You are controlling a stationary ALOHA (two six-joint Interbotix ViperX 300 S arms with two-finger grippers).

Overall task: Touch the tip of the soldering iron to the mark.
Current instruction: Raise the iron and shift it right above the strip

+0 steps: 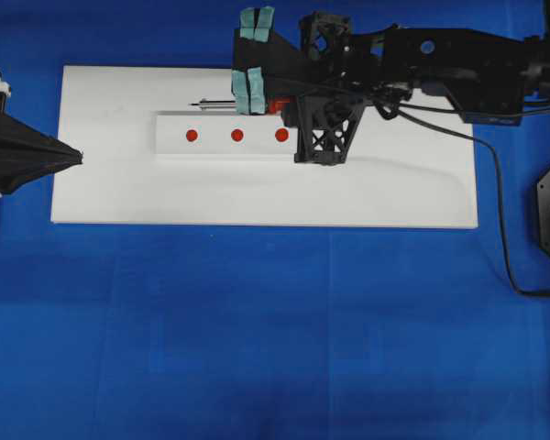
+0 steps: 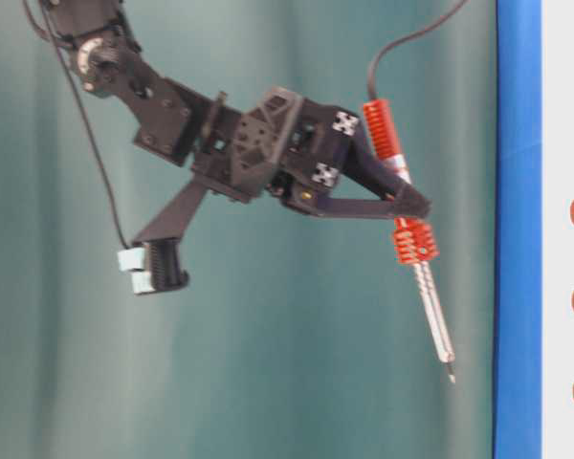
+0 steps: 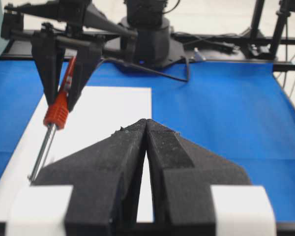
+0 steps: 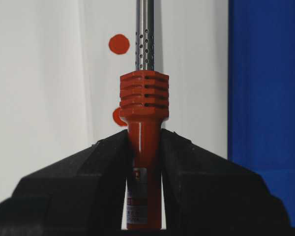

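Right tool (image 4: 144, 147) clamps one soldering iron (image 4: 143, 105); three red dots (image 1: 236, 135).

Black lattice-framed arm (image 1: 440, 64) — teal-padded claw (image 1: 253, 57) fingers, trailing black cable (image 1: 500, 211).

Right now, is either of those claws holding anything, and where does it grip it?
The right gripper holds the soldering iron by its red-orange handle, just behind the ribbed collar. The left gripper is shut and holds nothing.
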